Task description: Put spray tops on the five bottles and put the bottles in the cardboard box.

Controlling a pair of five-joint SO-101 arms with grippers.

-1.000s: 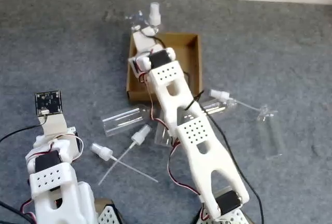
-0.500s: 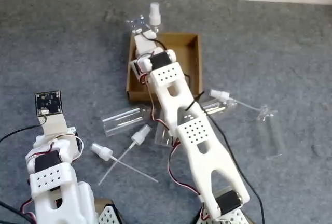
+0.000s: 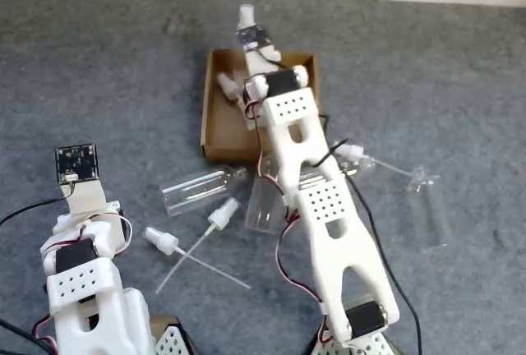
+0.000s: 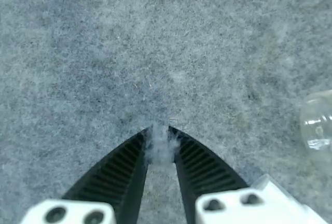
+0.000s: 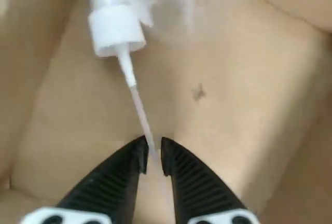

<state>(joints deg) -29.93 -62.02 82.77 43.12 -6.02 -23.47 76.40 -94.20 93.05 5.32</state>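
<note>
Jaws on your right gripper (image 5: 153,146) are pinched nearly closed on the thin dip tube of a spray top (image 5: 115,29), its white head lying beyond the tips inside the cardboard box (image 5: 233,120). Your left gripper (image 4: 161,133) is closed on nothing, above the grey carpet (image 4: 155,37)

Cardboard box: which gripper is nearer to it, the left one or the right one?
Right. The right gripper is inside the cardboard box, above its floor, shut on the tube of a spray top. The left gripper is over bare carpet, apart from the box.
</note>
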